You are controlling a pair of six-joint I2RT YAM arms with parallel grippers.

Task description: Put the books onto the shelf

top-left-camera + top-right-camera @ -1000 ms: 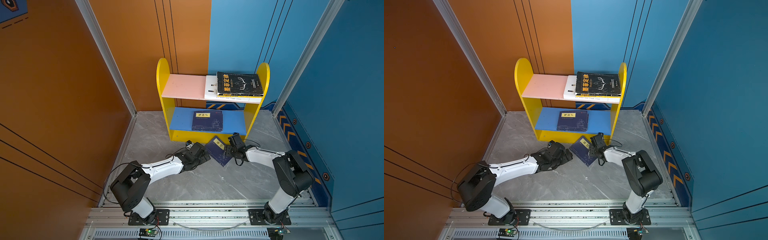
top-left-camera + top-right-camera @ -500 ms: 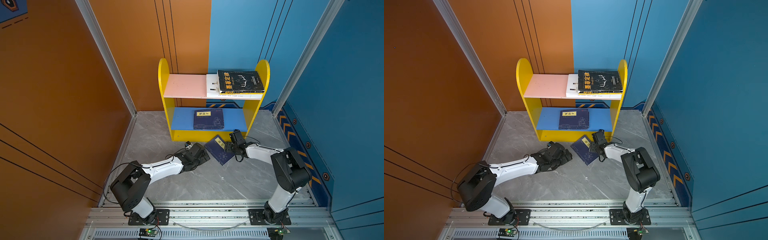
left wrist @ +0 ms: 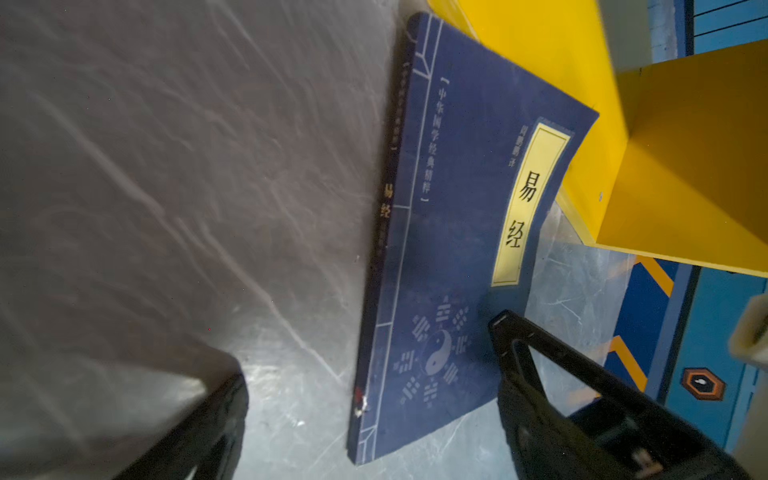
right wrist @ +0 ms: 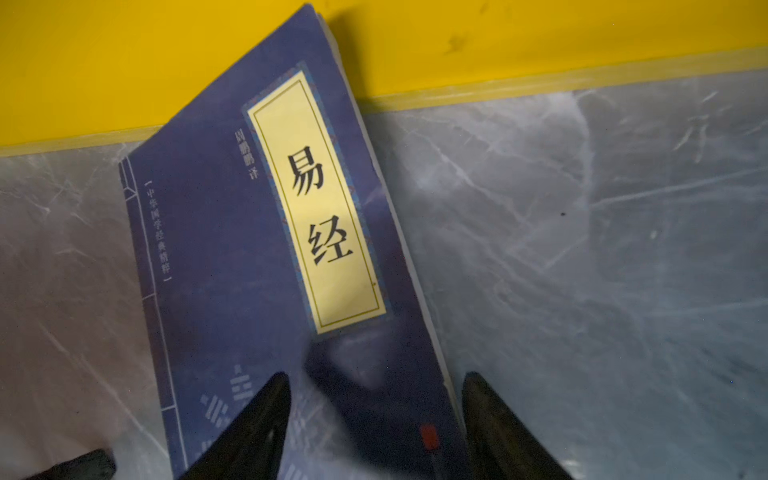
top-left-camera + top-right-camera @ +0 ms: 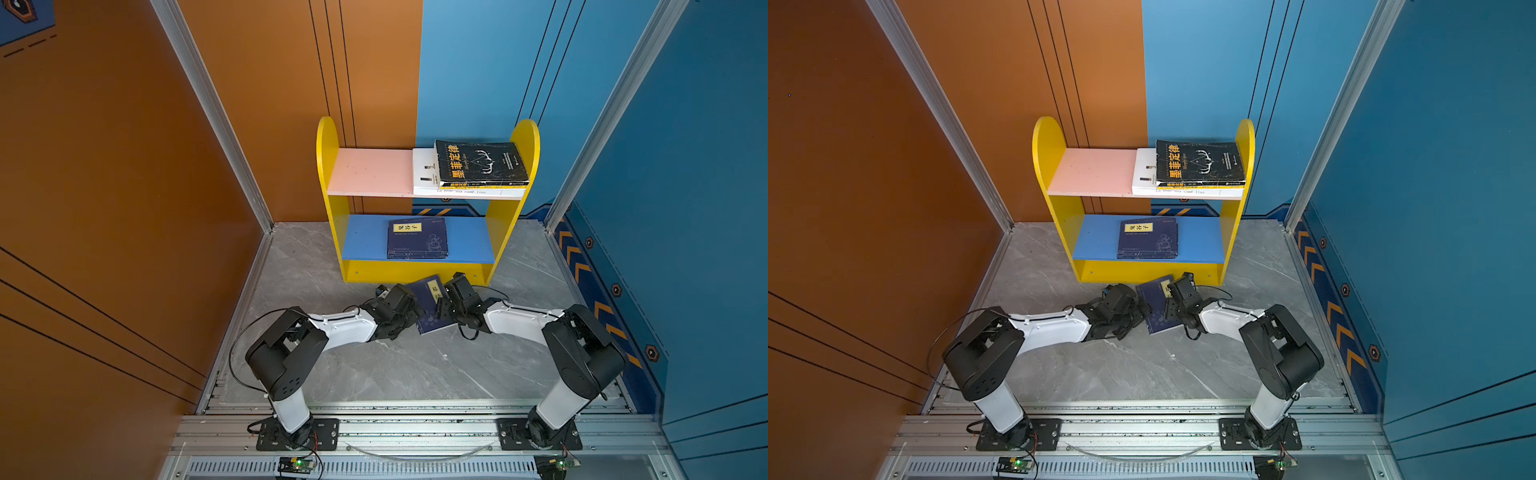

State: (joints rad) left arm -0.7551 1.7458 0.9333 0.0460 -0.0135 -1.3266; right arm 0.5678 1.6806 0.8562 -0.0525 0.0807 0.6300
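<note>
Where shelf [image 5: 327, 174] stands, grey floor [image 5: 395, 374], orange wall [image 5: 124, 187]

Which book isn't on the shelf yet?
Find the yellow shelf at the back. On the grey floor right at its base lies a thin navy book with a yellow label. Unlike the navy book on the blue board, it lies slanted on the floor.

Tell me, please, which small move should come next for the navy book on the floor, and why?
Probably close the right gripper on the book: its jaws stand apart, one finger over the cover, one past the page edge, so nothing is held. The book leans a corner on the shelf base; the left gripper is open near it.
</note>
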